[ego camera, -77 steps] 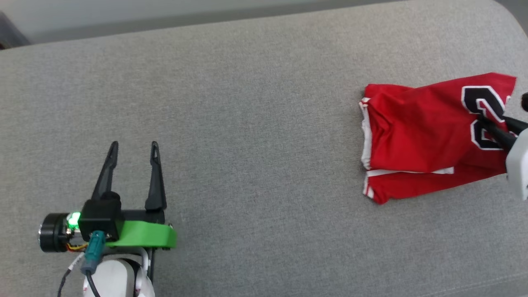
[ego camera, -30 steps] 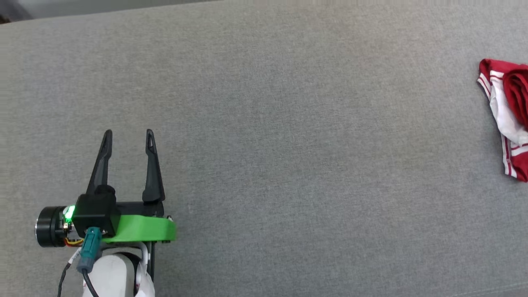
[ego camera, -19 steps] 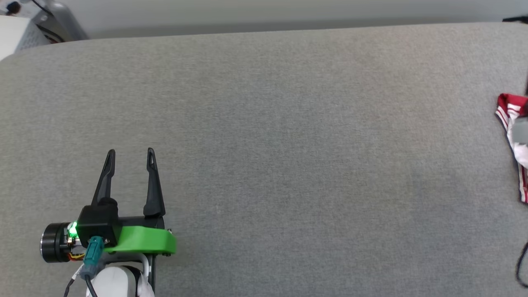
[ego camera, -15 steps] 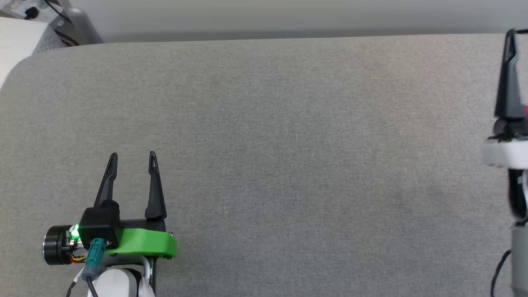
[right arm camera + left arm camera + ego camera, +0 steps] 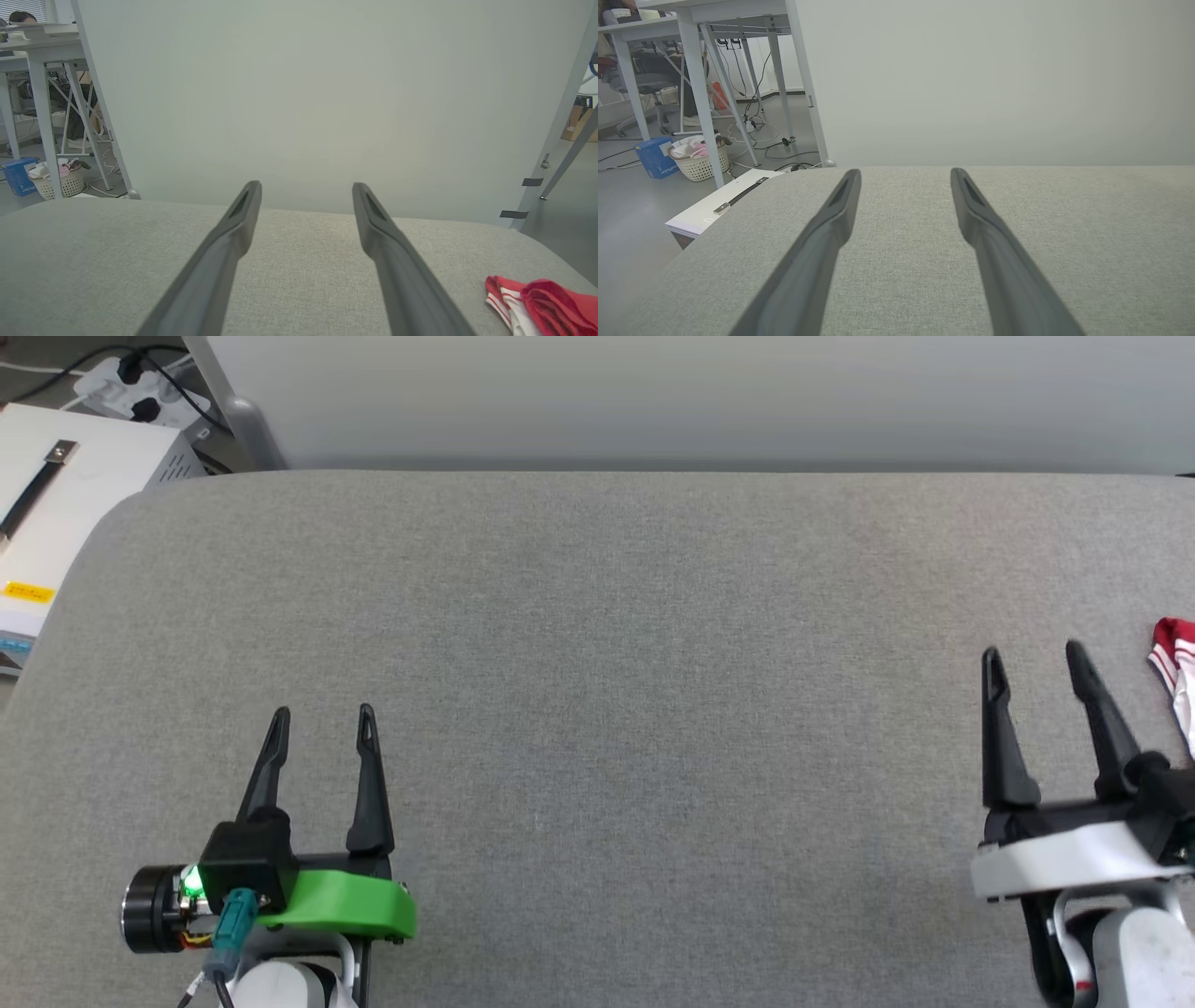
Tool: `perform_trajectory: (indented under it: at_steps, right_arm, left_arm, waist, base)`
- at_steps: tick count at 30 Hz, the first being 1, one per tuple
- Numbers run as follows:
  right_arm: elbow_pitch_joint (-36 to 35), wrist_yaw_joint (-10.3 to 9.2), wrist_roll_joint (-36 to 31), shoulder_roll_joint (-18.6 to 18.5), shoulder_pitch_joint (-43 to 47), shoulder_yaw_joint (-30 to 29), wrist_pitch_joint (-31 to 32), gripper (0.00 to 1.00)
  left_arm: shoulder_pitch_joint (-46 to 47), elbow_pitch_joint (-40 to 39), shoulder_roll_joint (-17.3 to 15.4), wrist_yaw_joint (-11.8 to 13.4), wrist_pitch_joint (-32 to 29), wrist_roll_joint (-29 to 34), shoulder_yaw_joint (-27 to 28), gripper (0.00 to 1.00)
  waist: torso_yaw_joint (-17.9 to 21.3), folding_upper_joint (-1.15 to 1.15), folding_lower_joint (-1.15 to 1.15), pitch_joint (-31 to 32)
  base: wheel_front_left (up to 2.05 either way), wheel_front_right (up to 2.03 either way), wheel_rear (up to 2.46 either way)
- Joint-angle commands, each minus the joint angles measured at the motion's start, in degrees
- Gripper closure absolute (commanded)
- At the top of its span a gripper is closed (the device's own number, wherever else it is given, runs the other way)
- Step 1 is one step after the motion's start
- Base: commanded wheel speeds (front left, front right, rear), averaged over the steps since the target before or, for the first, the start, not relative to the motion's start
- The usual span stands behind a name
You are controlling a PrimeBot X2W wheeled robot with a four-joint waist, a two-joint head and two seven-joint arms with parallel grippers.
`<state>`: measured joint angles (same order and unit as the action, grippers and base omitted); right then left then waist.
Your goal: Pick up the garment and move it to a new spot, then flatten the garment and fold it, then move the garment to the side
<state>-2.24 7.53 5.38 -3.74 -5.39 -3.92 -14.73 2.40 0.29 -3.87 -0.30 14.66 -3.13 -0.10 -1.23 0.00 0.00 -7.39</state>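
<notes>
garment (image 5: 1178,658): lying bunched at the gray surface's (image 5: 597,616) right edge
left hand (image 5: 324,715): hovering, spread wide, empty
right hand (image 5: 1033,651): hovering, spread wide, empty, near the garment

The shirt (image 5: 1182,658) is cut off by the head view's right edge, leaving only striped trim and a strip of white. The right wrist view's bottom corner crops the shirt (image 5: 546,301) too, bunched, its fold unreadable. A white box (image 5: 65,513) runs past the left edge.

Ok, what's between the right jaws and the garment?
Only bare grey cushion up to the garment, in the head and right wrist views.
</notes>
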Motion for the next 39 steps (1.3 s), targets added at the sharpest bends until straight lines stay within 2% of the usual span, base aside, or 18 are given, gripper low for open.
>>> perform_trajectory:
  at_steps: [1,12,28,29,39]
  right_arm:
    - [0.34,-0.04,0.44,0.27,1.53,0.12,-0.27,0.0]
    - [2.17,-0.04,1.55,0.81,7.78,1.53,-0.27,0.0]
    - [4.9,-0.04,2.67,0.86,9.59,2.63,-0.27,0.0]
    - [4.81,0.0,2.47,0.82,8.89,2.53,0.0,1.0]
    - [4.66,0.0,2.02,0.83,8.69,2.55,0.93,1.0]
  left_arm:
    - [-0.99,0.34,0.32,-0.49,0.34,-0.68,-0.14,0.0]
    - [-3.57,2.07,0.67,-1.75,0.34,-1.28,-0.32,0.0]
    - [-4.62,3.85,0.86,-2.25,0.34,-1.0,-0.11,0.0]
    - [-3.64,3.85,0.58,-2.0,0.0,-0.97,-0.16,1.0]
    - [-3.51,3.64,0.58,-1.87,-0.91,-0.74,-0.17,1.0]
  waist:
    - [-0.16,0.0,0.0,0.76]
    - [-0.18,0.0,0.0,2.82]
    - [-0.18,0.0,0.0,4.14]
    - [-0.19,0.0,0.0,4.14]
    - [-0.1,0.0,0.0,4.34]
  base:
    - [0.0,0.0,0.0]
    - [0.0,0.0,0.0]
    - [0.0,0.0,0.0]
    - [0.0,0.0,0.0]
    - [0.0,0.0,0.0]
